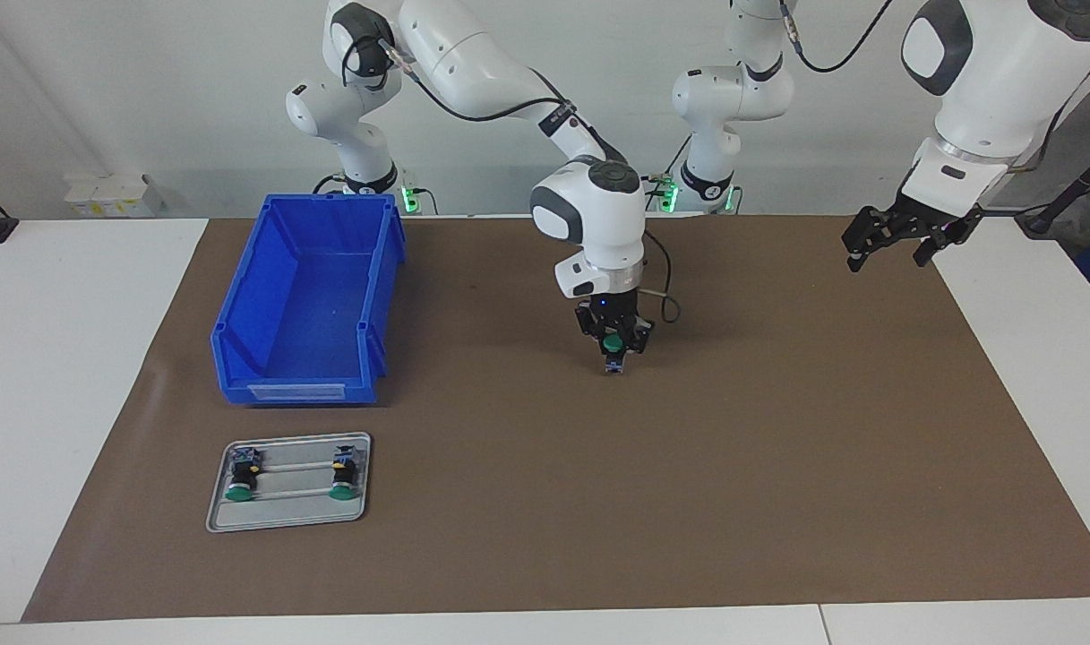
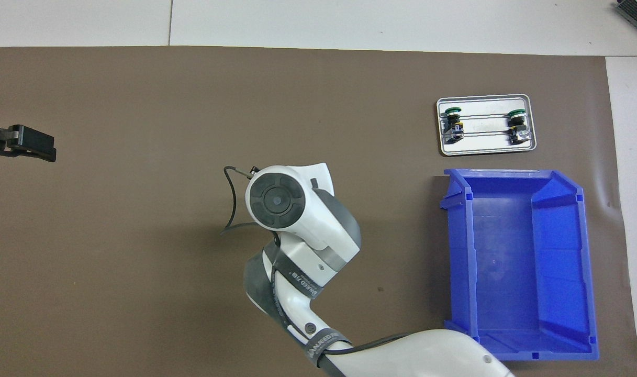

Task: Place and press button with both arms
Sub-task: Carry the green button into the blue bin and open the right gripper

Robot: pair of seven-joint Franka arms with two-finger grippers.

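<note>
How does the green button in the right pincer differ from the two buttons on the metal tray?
The held button sits clamped in the right pincer, its terminal block pointing down at the brown mat. The two tray buttons lie on their sides on the metal tray, untouched. The held one is alone over the mat's middle; the tray pair lies beside the blue bin. All three share green caps and black bodies.

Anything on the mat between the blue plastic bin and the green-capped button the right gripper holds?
Nothing: in the facing view only bare brown mat lies between the blue plastic bin and the green-capped button held in the right gripper.
</note>
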